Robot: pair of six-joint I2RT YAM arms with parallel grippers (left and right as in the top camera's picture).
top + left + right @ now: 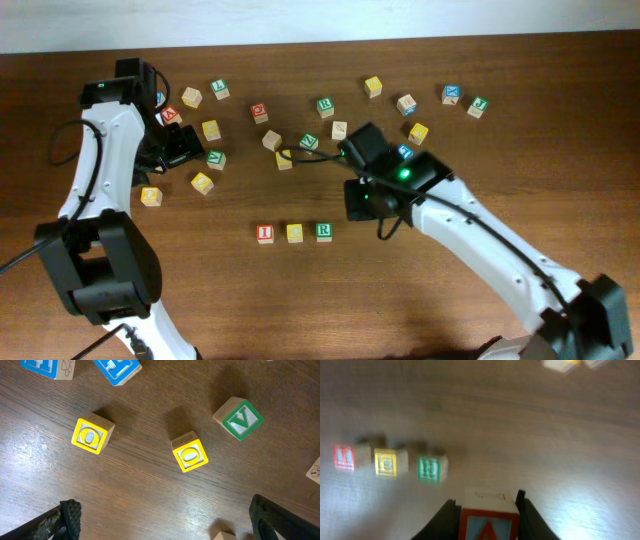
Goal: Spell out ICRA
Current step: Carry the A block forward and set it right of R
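Note:
Three letter blocks stand in a row near the table's front: a red I (265,233) (345,456), a yellow C (295,233) (386,462) and a green R (323,231) (430,468). My right gripper (362,203) (487,510) hovers just right of the R. It is shut on a red-framed A block (489,520), which the arm hides from overhead. My left gripper (178,150) (165,525) hangs wide open at the far left above bare wood, with two yellow O blocks (90,435) (190,455) and a green V block (239,419) ahead of it.
Several loose letter blocks are scattered across the back of the table, among them a red-faced one (170,116) by the left arm and a yellow one (418,132) behind the right arm. A tan block corner (224,536) lies between the left fingers.

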